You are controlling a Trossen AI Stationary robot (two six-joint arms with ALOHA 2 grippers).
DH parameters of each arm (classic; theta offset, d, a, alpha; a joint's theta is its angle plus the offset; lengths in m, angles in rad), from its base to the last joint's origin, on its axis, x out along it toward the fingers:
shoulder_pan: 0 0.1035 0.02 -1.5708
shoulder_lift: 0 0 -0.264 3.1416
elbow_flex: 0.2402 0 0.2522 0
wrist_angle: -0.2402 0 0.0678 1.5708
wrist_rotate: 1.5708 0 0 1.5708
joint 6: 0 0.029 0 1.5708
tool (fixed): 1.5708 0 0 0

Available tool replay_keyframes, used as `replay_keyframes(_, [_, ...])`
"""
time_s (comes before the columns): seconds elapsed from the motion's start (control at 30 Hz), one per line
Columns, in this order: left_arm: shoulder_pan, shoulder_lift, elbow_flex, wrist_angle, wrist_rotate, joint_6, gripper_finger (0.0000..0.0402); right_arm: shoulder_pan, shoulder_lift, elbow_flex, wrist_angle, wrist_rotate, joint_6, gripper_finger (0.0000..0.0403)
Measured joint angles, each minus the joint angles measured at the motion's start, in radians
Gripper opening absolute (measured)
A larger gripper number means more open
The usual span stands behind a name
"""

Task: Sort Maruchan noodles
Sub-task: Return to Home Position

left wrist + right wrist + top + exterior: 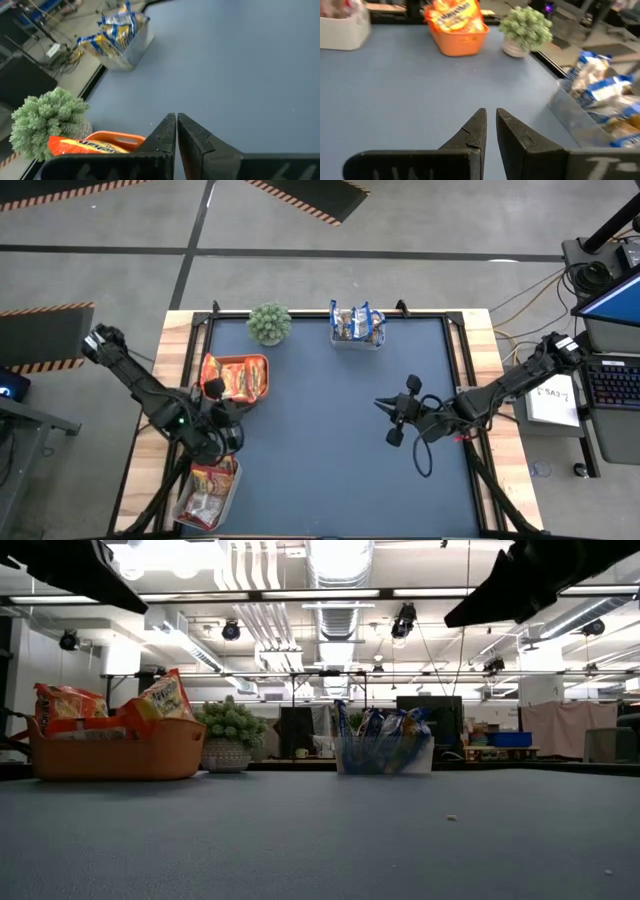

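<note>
Orange-yellow Maruchan noodles (233, 378) stand in an orange tray (262, 362) at the table's left. Blue-and-yellow packets (356, 321) fill a clear tub (357, 343) at the far edge. Dark red packets (208, 488) lie in a clear tub (186, 518) at the near left corner. My left gripper (213, 388) hovers over the orange tray's near edge, shut and holding nothing (176, 120). My right gripper (381, 405) hangs above the bare mat right of centre, shut and holding nothing (490, 114).
A small potted green plant (269, 323) stands at the far edge between the orange tray and the far tub. The blue mat (320, 470) lies bare across the middle and near right. Wooden table rims (486, 350) run along both sides.
</note>
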Motion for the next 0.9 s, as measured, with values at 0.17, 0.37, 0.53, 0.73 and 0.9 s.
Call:
replay_keyframes(0.17, [-0.012,-0.05,-0.074,0.077,-0.055,-0.003,0.0,0.0,-0.025,-0.074,0.176,-0.067,-0.108,0.0033])
replay_keyframes(0.37, [-0.01,-0.114,-0.151,0.113,-0.114,-0.01,0.0,0.0,-0.113,-0.17,0.369,-0.13,-0.233,0.0033])
replay_keyframes(0.53, [-0.009,-0.168,-0.195,0.114,-0.202,-0.026,0.0,0.0,-0.215,-0.22,0.388,-0.132,-0.259,0.0033])
replay_keyframes(0.73, [0.014,-0.261,-0.244,0.107,-0.302,-0.026,0.0,0.0,-0.353,-0.304,0.429,-0.134,-0.289,0.0033])
replay_keyframes(0.9, [0.032,-0.344,-0.287,0.1,-0.351,-0.023,0.0,-0.001,-0.472,-0.396,0.484,-0.152,-0.313,0.0033])
